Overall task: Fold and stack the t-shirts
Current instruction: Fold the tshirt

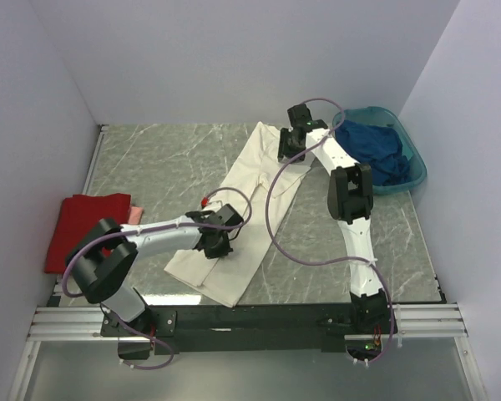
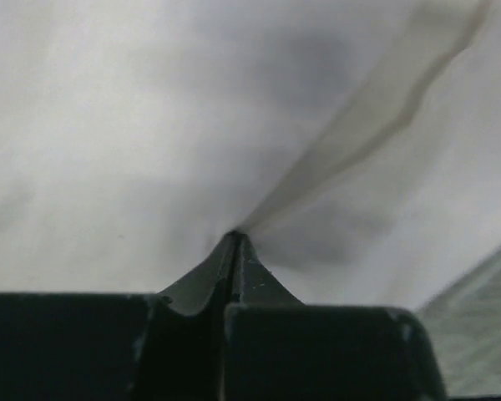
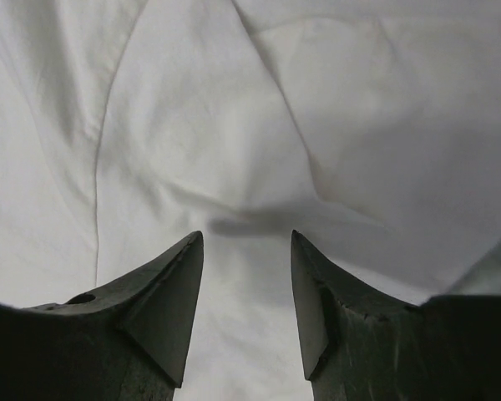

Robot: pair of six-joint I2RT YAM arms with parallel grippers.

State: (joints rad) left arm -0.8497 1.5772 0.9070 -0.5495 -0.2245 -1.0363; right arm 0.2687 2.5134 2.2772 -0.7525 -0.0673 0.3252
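Across the middle of the grey marbled surface (image 1: 163, 159), a cream-white short-sleeved cotton t-shirt (image 1: 250, 192) is spread in a long diagonal strip, running from the near left towards the far right. Its near part is pinched by the left tool (image 1: 216, 244), which is clenched on the cloth; in the left wrist view the tool's two halves are seen pressed together, with a crease of white fabric drawn up to their tips. Its far end is overhung by the right tool (image 1: 291, 149), which is released: in the right wrist view the two dark fingers (image 3: 171, 292) are held apart over the wrinkled cloth, with nothing gripped between them. A plain red t-shirt (image 1: 83, 230) is laid folded flat at the left edge of the surface, well apart from the white one. A dark blue t-shirt (image 1: 376, 150) is bunched inside a teal plastic oval basin (image 1: 416, 171), which is set at the far right corner.
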